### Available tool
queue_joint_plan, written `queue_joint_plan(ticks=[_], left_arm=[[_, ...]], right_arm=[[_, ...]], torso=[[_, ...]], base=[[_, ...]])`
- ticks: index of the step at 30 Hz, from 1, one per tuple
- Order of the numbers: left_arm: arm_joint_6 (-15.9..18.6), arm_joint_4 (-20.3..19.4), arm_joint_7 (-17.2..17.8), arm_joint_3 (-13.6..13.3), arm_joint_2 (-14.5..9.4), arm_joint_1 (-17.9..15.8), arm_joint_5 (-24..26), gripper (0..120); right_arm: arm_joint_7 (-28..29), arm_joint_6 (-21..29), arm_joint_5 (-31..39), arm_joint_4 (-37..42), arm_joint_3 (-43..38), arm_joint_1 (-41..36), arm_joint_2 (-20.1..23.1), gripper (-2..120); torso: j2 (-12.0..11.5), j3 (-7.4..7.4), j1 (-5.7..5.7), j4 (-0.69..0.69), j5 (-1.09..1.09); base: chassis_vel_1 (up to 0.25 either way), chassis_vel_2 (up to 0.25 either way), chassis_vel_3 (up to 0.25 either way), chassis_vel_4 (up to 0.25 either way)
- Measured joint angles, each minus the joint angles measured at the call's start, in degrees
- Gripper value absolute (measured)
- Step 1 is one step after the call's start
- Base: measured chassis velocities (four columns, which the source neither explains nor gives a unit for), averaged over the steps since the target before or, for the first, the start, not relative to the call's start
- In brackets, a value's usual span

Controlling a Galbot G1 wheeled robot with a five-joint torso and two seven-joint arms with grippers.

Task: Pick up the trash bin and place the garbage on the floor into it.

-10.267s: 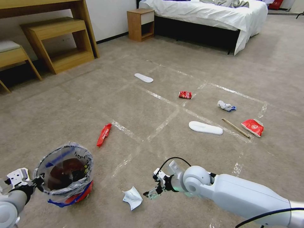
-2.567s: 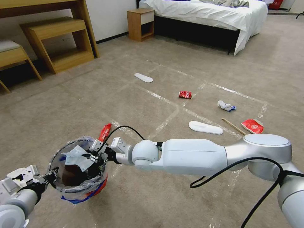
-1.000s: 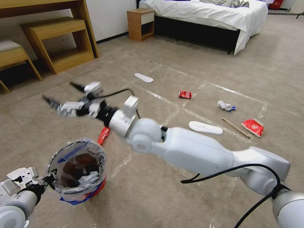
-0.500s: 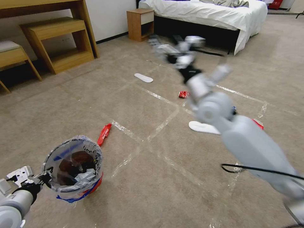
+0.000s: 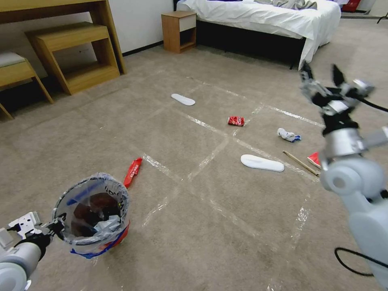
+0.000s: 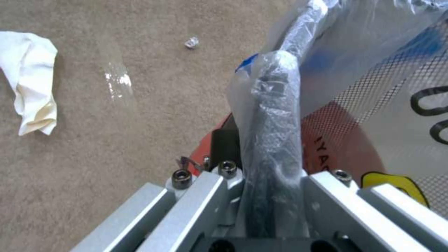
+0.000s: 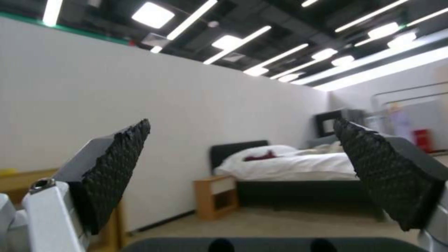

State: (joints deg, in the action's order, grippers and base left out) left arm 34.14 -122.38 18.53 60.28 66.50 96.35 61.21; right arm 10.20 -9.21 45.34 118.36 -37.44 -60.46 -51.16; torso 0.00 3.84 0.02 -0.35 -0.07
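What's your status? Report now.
Left gripper shut on trash bin rim. Right gripper open, raised, empty. Insole, soda can, wrapper on floor.

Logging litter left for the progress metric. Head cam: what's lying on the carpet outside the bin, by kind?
White insoles: 2
Crushed red can: 1
Red wrappers: 2, one partly hidden
Crumpled white paper: 1
Wooden stick: 1
Total: 7
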Motion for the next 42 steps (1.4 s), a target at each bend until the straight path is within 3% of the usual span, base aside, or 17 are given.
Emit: queue_joint_plan(ticks=[8, 18, 31, 42], left_arm=[[-0.7, 0.0, -0.7, 0.1, 0.2, -0.1, -1.5, 1], [-0.9, -1.2, -1.1, 1.2, 0.7, 0.5, -2.1, 1], [-1.4, -1.7, -1.9, 1.8, 1.3, 0.7, -3.1, 1], [-1.5, -1.4, -2.4, 2.0, 1.5, 1.3, -3.3, 1]], right_arm=[[0.2, -2.7, -6.5, 1.2, -4.8, -12.4, -3.4, 100], [1.4, -7.3, -14.9, -0.8, -0.1, -23.4, -7.4, 100], [1.0, -12.2, -23.7, -7.7, 5.1, -28.8, -13.3, 100], [-0.4, -13.6, -27.2, -9.3, 5.2, -29.1, -14.5, 100]], torso=[[0.0, 0.0, 0.0, -0.01, 0.01], [0.0, 0.0, 0.0, 0.0, -0.01], [0.0, 0.01, 0.0, -0.01, 0.0], [0.0, 0.01, 0.0, 0.0, -0.01]], base=[[0.0, 0.0, 0.0, 0.0], [0.0, 0.0, 0.0, 0.0], [0.0, 0.0, 0.0, 0.0], [0.0, 0.0, 0.0, 0.0]])
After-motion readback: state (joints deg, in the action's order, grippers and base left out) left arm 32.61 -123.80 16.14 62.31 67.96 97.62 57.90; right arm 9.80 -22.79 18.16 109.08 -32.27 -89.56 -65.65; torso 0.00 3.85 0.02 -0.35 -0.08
